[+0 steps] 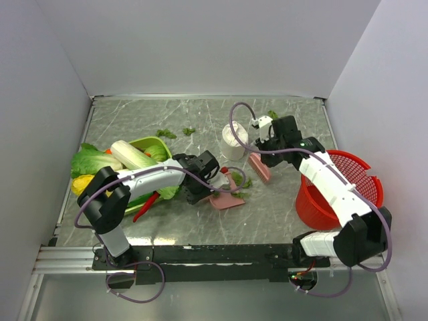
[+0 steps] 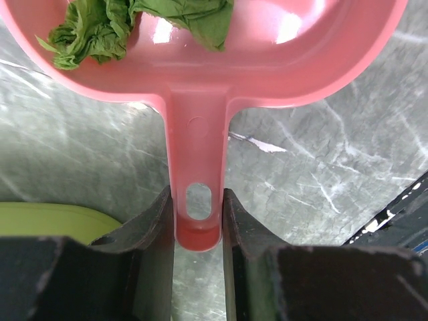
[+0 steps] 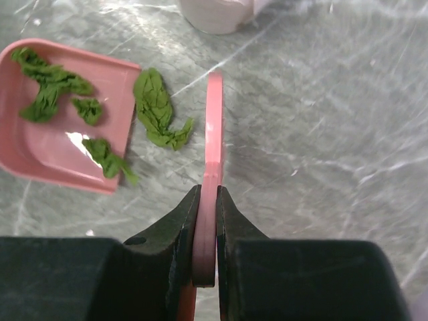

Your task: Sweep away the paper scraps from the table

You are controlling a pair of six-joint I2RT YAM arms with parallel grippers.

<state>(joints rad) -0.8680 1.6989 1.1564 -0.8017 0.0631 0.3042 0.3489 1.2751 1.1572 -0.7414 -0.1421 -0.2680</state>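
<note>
On the marble worktop (image 1: 134, 120), the left jaws clenched the pink dustpan (image 1: 226, 199) by its handle. The right jaws gripped a pink scraper (image 3: 214, 120), edge-on, near the dustpan. Several paper scraps (image 3: 50, 83) lay inside the dustpan. One elongated scrap (image 3: 160, 110) lay just outside, its long axis along the dustpan's edge.

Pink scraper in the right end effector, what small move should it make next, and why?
Probably slide the pink scraper sideways toward the pink dustpan: one paper scrap lies on the table between the scraper and the pan, while others already sit inside.
</note>
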